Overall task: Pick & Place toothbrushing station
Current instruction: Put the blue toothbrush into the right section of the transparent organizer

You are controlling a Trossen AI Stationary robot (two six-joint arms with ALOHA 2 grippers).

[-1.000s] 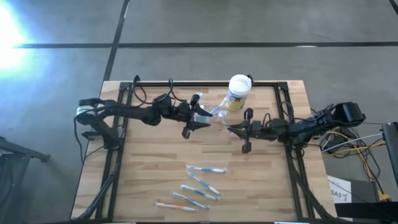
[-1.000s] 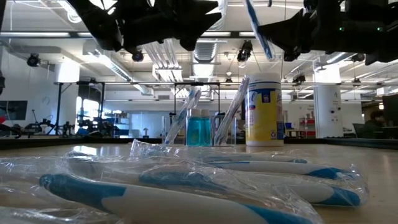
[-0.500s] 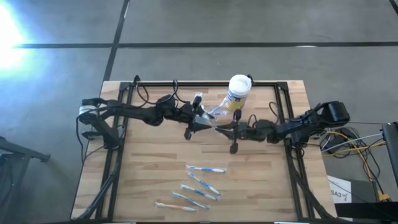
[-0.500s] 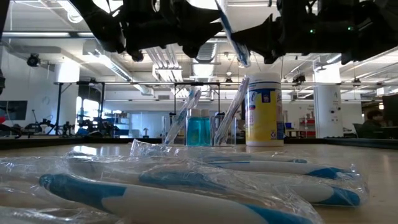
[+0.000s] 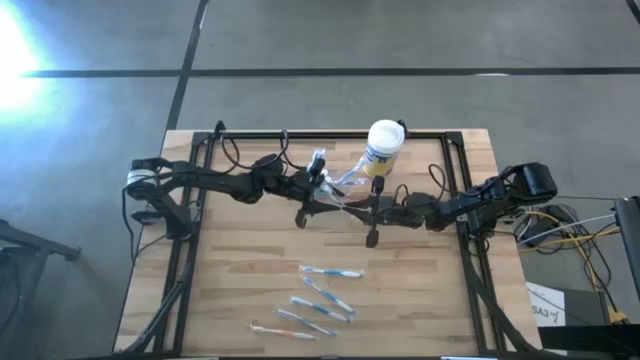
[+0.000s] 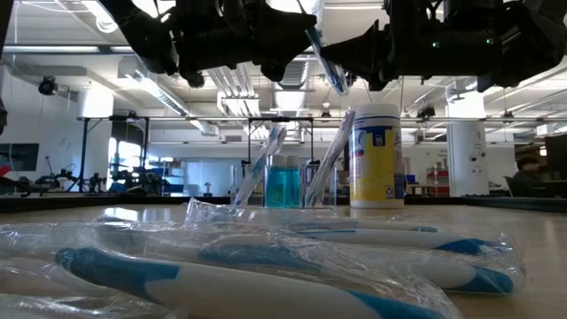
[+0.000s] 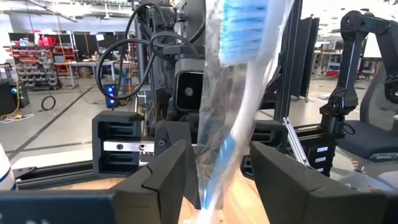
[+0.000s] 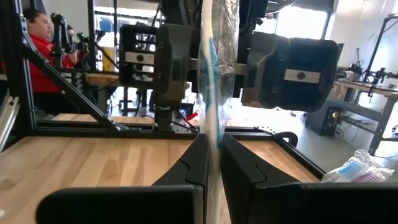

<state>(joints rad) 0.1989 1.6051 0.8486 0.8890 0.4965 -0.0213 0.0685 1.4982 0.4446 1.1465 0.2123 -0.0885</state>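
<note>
Wrapped toothbrush head and handle end beyond the frame edges.

Your left gripper and right gripper meet nose to nose just in front of the white canister, above the worktop. Right fingers are pinched on a wrapped toothbrush; left fingers stand apart around it.

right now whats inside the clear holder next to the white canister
In the low view, the clear holder holds two wrapped toothbrushes leaning upright and something blue low in the middle. The white canister covers whatever stands behind it, and the holder's floor cannot be seen.
</note>
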